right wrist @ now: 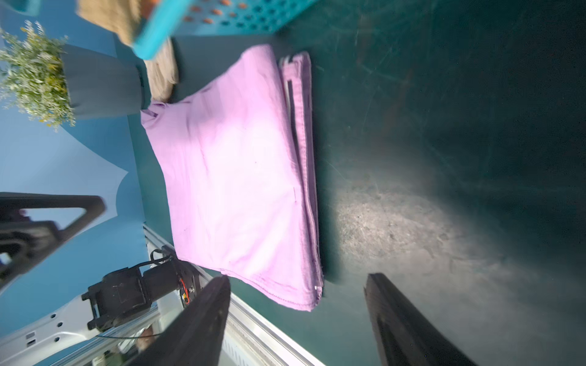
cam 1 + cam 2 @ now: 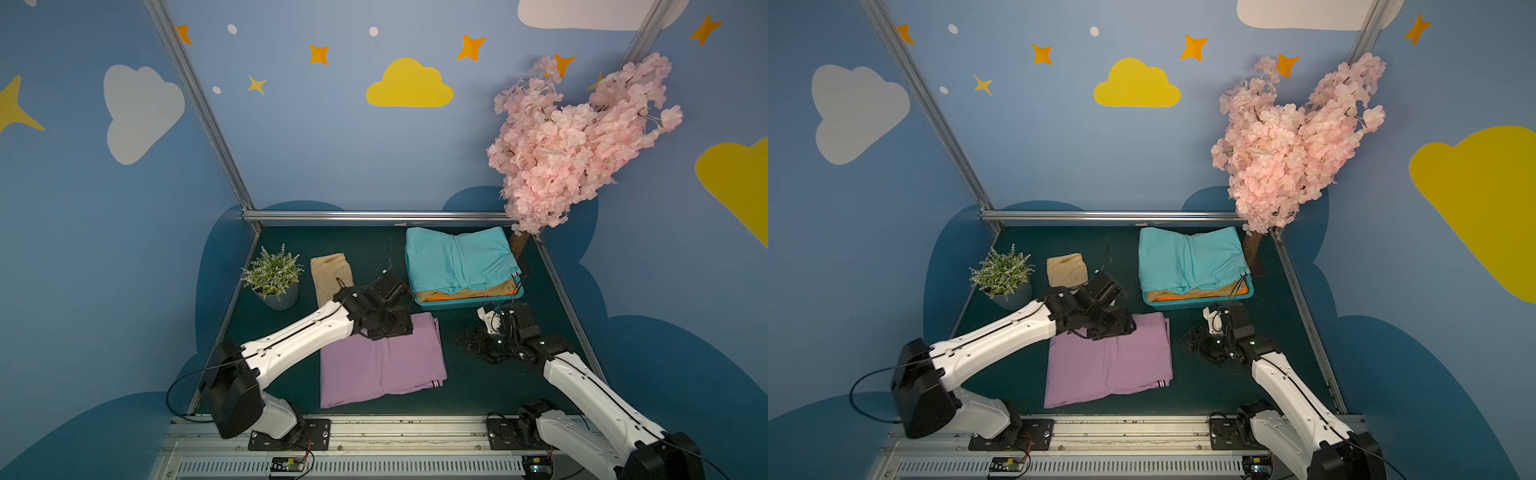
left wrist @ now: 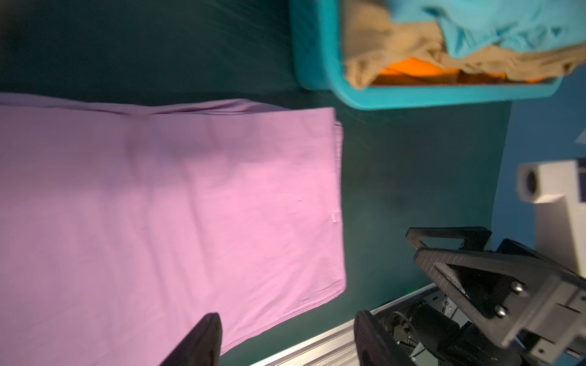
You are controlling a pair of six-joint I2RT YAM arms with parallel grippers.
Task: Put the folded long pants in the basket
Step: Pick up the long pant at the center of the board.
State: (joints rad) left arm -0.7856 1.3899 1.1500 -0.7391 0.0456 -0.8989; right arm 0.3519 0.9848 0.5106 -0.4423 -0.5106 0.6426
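since three pairs are already stacked in the basket [image 2: 469, 304], with the turquoise pants [image 2: 457, 257] on top, the khaki pants [image 3: 374, 41] under them and the orange pants [image 3: 409, 68] lowest, the step in hand is judged to be the fetching of the last pair. the lilac pants [image 2: 382, 365] are laid flat and folded on the worktop [image 2: 478, 386], outside the basket. the left pincer [image 3: 287, 317] is seen with its jaws apart and nothing between them. the lilac pants are spread directly beneath it, but whether the cloth is touched cannot be told. the right pincer [image 1: 298, 279] is likewise parted and empty, held low over bare worktop, with the side edge of the lilac pants just beside it and the basket just beyond it. for the next move, it is judged that both pincers should be brought down onto opposite edges of the lilac pants and closed on all the folded layers together, so that the fold is not lost. the bundle would then have to be raised clear of the rim, carried to the basket beyond both pincers, and laid on the turquoise pants. since the pile is already heaped above the rim, a level, centred release is called for, lest the cloth slide off. the beige glove [image 2: 330, 274], lying beyond the left pincer, is to be left alone.
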